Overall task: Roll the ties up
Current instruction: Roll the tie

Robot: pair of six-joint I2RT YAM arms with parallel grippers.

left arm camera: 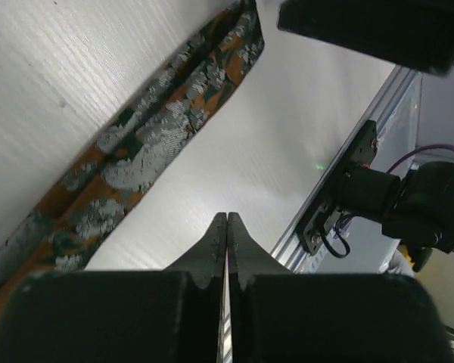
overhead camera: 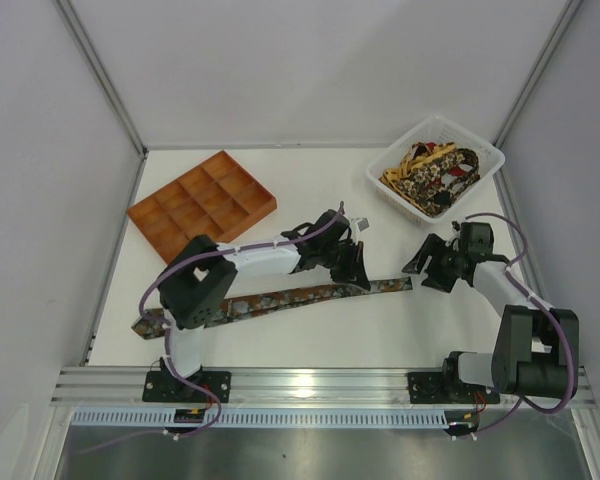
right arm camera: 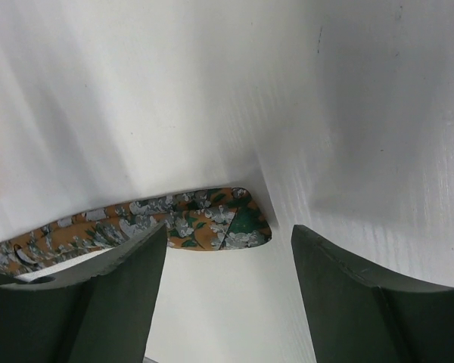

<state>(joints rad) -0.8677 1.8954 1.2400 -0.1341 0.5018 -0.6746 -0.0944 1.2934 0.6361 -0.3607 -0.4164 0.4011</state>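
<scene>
Task status: rolling has not begun, as far as the views show. One tie [overhead camera: 290, 296] lies unrolled and flat at full length on the table [overhead camera: 310, 190], running parallel to the near edge from the near-left area toward the right of centre. The remaining ties [overhead camera: 435, 175] sit heaped in the white basket [overhead camera: 390, 185] at the far-right corner, none visibly rolled. The orange compartment tray [overhead camera: 270, 205] stands near the far-left corner, and no roll shows in it. All ties are therefore judged outstanding. Left gripper [overhead camera: 363, 278]: fingers clamped fully together with nothing between them. In the left wrist view the left gripper [left arm camera: 227, 219] points at bare table just beside the tie [left arm camera: 151, 144]. Whether the tips touch the table cannot be determined. Right gripper [overhead camera: 425, 268]: jaws spread wide, holding nothing. In the right wrist view the right gripper [right arm camera: 227, 231] is lined up over the right-hand end of the tie [right arm camera: 204, 219], which lies flat between the two fingers without contact on either. The fabric is thin and limp, so expect the end to slip or fold when pinched.
</scene>
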